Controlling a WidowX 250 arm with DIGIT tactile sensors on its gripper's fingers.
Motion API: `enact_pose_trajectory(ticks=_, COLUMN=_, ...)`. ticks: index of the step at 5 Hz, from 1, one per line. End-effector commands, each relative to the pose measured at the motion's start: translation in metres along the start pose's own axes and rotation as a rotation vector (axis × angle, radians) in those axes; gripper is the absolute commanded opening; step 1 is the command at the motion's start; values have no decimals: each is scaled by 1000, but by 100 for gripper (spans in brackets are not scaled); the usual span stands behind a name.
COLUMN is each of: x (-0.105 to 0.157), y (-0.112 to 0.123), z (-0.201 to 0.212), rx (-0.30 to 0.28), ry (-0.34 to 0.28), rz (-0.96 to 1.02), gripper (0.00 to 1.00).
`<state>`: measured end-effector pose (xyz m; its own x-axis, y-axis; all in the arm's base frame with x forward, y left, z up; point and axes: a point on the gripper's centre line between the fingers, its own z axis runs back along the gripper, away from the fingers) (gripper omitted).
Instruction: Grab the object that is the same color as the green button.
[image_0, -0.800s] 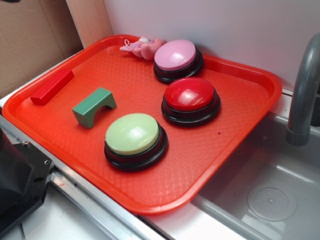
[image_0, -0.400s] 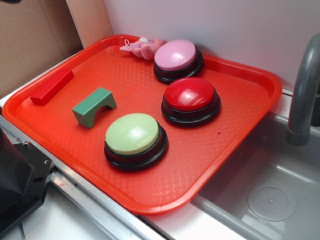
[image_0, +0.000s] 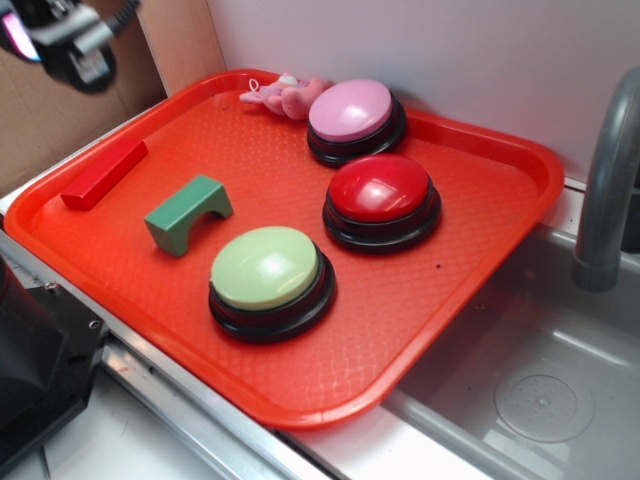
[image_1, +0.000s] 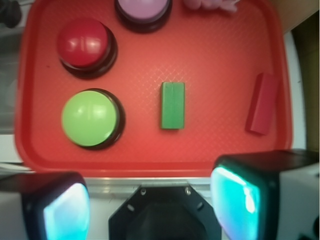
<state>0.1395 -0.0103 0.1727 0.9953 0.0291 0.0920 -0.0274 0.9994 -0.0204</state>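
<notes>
The dark green arch block lies on the left part of the red tray, its cutout facing down. In the wrist view the block is a green rectangle near the tray's middle. The pale green button on its black base stands just right of the block, and also shows in the wrist view. My gripper hangs high at the top left, far above and apart from the block. In the wrist view my gripper is open and empty, its fingers spread wide over the tray's near edge.
A red button and a pink button stand behind the green one. A red bar block lies at the tray's left edge. A pink soft toy lies at the back. A sink and grey faucet are right.
My gripper has come into the exterior view at the top left corner. Nothing on the tray has moved.
</notes>
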Motion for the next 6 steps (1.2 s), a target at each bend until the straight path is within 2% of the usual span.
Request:
enact_pose_trajectory(ticks=1, x=19, y=22, z=-46, rx=16, ry=1, rz=48, gripper=100)
enact_pose_trajectory(ticks=2, x=31, y=30, z=-76, rx=73, ry=16, rz=79, gripper=100)
enact_pose_trajectory(ticks=3, x=38, y=35, z=-107, rx=76, ry=-30, rz=98, gripper=100)
enact_pose_trajectory(ticks=4, x=41, y=43, z=-127, rx=40, ry=-23, rz=107, gripper=100)
enact_pose_trajectory(ticks=5, x=46, y=42, z=-141, rx=46, ry=3, rz=103, gripper=100)
enact_pose_trajectory(ticks=6, x=44, y=41, z=-148, rx=37, ry=15, rz=137, gripper=70)
